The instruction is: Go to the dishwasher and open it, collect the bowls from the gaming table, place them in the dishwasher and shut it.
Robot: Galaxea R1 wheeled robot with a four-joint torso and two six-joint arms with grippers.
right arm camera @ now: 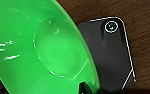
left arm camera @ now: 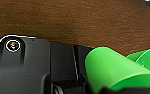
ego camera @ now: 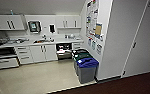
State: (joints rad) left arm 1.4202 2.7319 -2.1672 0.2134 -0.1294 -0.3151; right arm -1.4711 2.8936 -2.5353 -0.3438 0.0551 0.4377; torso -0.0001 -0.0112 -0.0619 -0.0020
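Observation:
The dishwasher stands open in the kitchen's back cabinet row, its dark inside and a pulled-out rack showing. A lime green bowl fills much of the right wrist view, its hollow facing the camera. My right gripper grips its rim with a dark finger. In the left wrist view a lime green bowl shows from outside, close to the robot's dark base; the grip there is not visible. Dark brown floor lies under both. The gaming table is out of view.
A blue-lidded bin and a green-lidded bin stand by the white wall corner, right of the dishwasher. Pale kitchen floor lies open ahead. An oven sits at left, a white door at right.

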